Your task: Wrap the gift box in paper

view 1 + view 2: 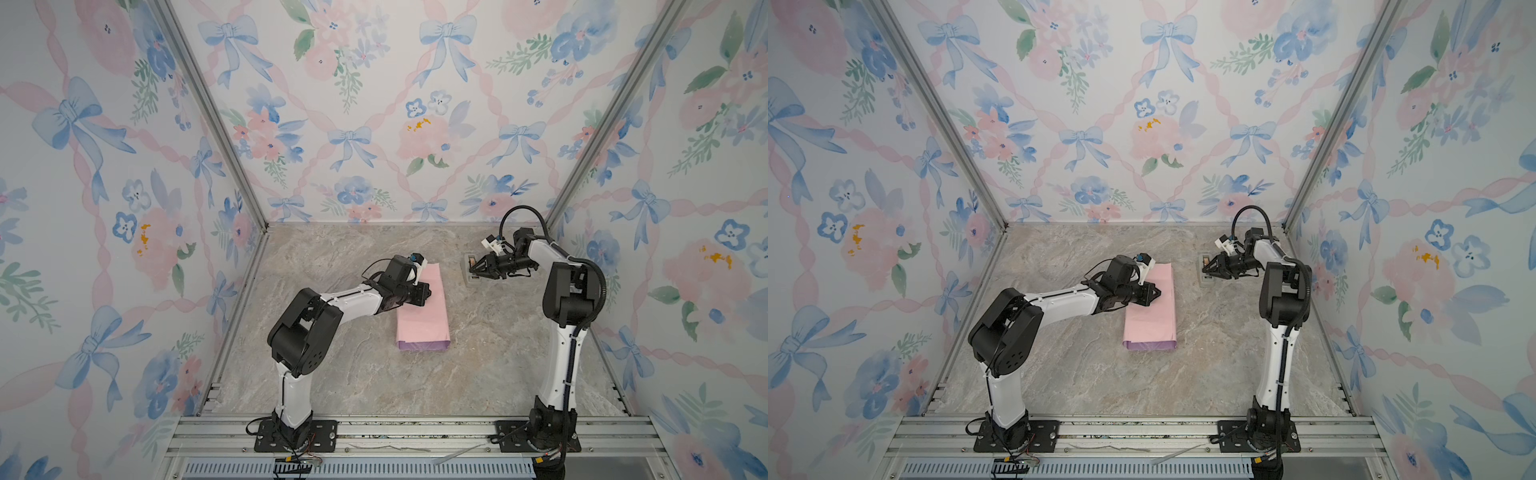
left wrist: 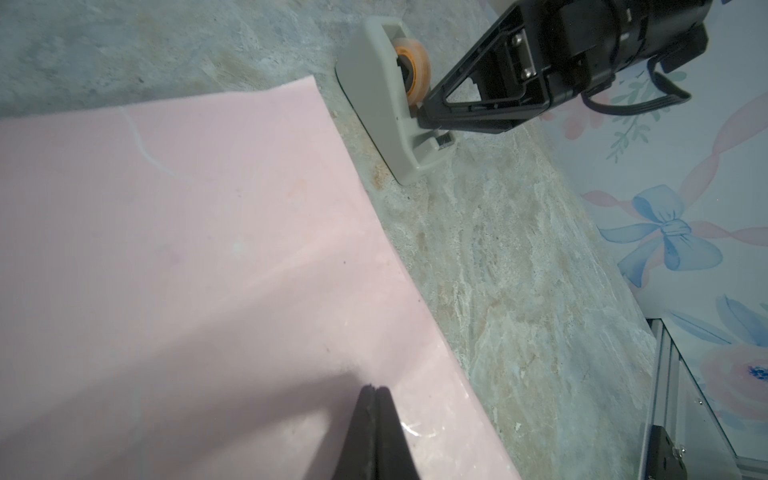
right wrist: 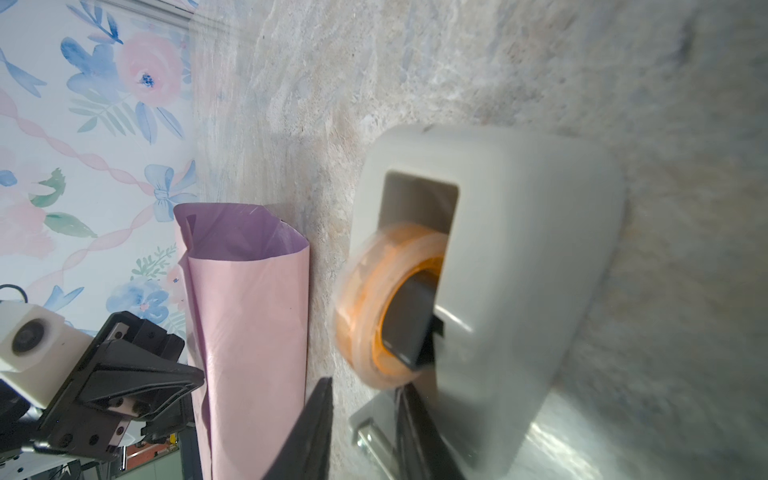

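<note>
Paper (image 1: 422,316) laid at bench (image 1: 332,374) centre, long side run front to back. Tape dispenser (image 2: 382,104) set just right of paper's far corner, apart from it. Left hand (image 1: 429,295) placed on paper's far half; right hand (image 1: 471,270) held over dispenser, reached in from right.

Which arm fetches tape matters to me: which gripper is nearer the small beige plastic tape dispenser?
Right. The right gripper has its fingertips at the cutter end of the tape dispenser; the left gripper, shut, rests on the folded pink paper, apart from the dispenser.
</note>
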You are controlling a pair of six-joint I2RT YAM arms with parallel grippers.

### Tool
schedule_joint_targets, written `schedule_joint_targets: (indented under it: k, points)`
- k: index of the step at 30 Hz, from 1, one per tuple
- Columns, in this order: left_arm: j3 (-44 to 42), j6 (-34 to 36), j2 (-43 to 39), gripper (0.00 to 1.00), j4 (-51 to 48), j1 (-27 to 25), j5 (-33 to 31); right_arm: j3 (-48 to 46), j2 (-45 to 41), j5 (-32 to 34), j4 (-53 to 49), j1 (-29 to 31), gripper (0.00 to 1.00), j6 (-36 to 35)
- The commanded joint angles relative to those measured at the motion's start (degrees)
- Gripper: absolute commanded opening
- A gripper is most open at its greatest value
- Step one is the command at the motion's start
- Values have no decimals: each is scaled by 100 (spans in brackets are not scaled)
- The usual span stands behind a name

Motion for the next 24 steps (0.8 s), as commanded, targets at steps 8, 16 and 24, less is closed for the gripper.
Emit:
schedule_joint_targets:
  k: [8, 16, 24]
  points:
    - [-61, -94, 196, 1, -708, 23, -66, 300, 442, -238, -766, -72, 24, -315]
    - [-53, -101, 200, 1, -707, 11, -66, 323, 480, -423, -780, -119, 16, -346]
    - [-35, -104, 210, 1, -707, 9, -74, 232, 340, -776, -816, -132, 5, -409]
